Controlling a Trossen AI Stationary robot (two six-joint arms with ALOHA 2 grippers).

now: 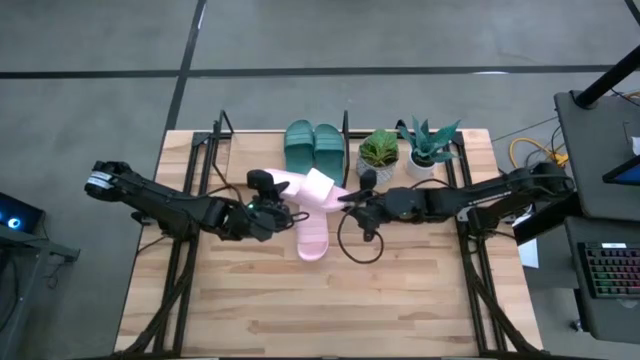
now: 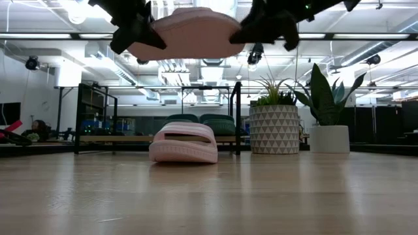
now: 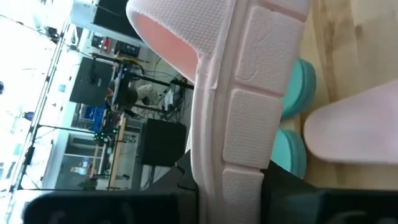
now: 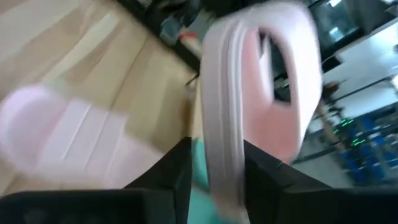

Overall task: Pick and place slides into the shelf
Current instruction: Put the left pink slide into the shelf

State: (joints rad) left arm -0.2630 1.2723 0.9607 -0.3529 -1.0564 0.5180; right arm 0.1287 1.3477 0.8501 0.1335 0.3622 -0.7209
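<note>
One pale pink slide (image 1: 300, 187) hangs in the air between both grippers, high in the low view (image 2: 186, 32). My left gripper (image 1: 268, 208) is shut on its left end and my right gripper (image 1: 352, 206) is opening at its right end. The second pink slide (image 1: 312, 238) lies sole-down on the table below them (image 2: 184, 142). Two dark teal slides (image 1: 313, 148) sit side by side on the shelf (image 1: 218, 140), whose wooden board and black posts (image 2: 236, 117) stand at the far edge. My left gripper pinches the pink slide's sole (image 3: 231, 163) between its two fingers at the slide's left end, coming level from the table's left. The ribbed underside faces the wrist camera. The slide is lifted clear of the table. My right gripper is letting go of the sole's rim (image 4: 219, 163) between its two fingers at the slide's right end, coming level from the table's right. The broad strap (image 4: 292, 68) arches beyond the fingers. That end hangs clear above the other pink slide (image 4: 56, 137).
Two potted plants, a leafy one (image 1: 378, 150) and a spiky one (image 1: 430, 145), stand right of the shelf at the far edge. A black cable (image 1: 362, 245) loops in the air at the right gripper. The near half of the wooden table (image 1: 330, 310) is bare.
</note>
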